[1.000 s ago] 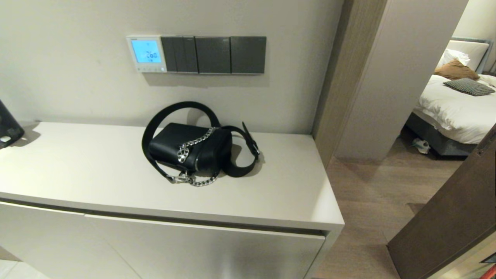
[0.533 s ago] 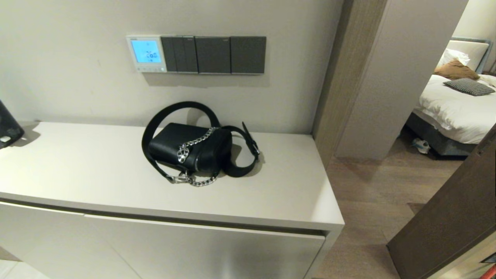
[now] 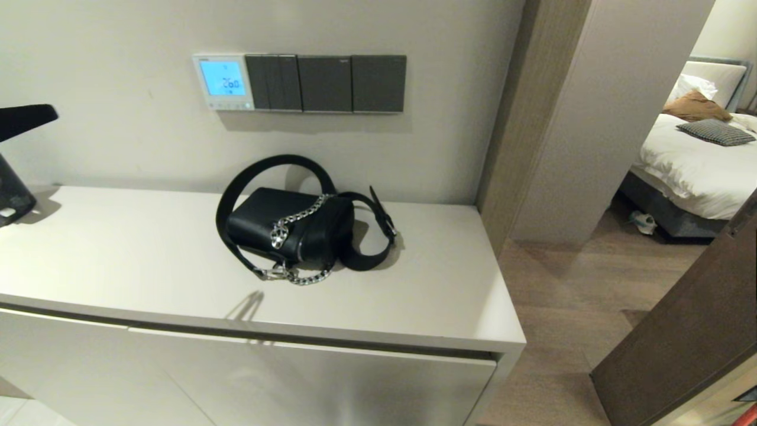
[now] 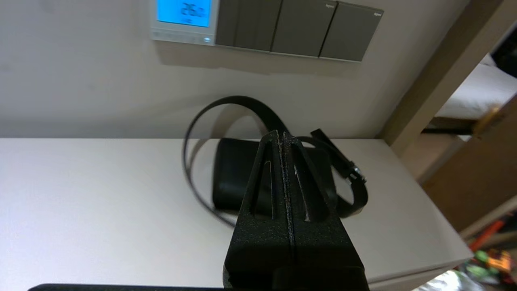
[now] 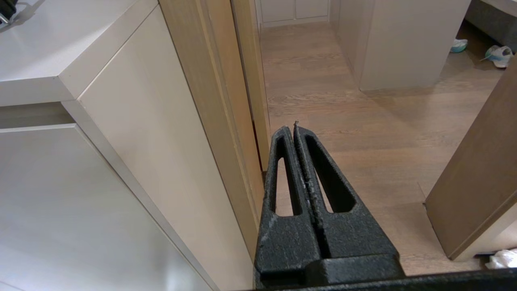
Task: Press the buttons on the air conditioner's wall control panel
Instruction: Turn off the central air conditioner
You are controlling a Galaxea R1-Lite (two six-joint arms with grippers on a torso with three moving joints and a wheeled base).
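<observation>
The air conditioner's wall control panel [image 3: 223, 82] hangs on the wall above the black bag [image 3: 290, 228], screen lit, the buttons [image 3: 228, 106] along its bottom strip untouched. The left claw [image 4: 281, 135], clenched and empty, points over the bag, at about the panel's height but off to its left: this looks like the approach, and next it must move right and push forward onto one key. The right claw [image 5: 294, 128], clenched too, is parked low beside the surface [image 3: 118, 260].

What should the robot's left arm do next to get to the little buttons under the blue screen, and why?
Probably move the left pincer right and toward the wall. Its fingers are shut together, good for poking, but it hangs well left of the black bag and the control panel, at about the height of the buttons. The right pincer is parked low beside the cabinet.
</observation>
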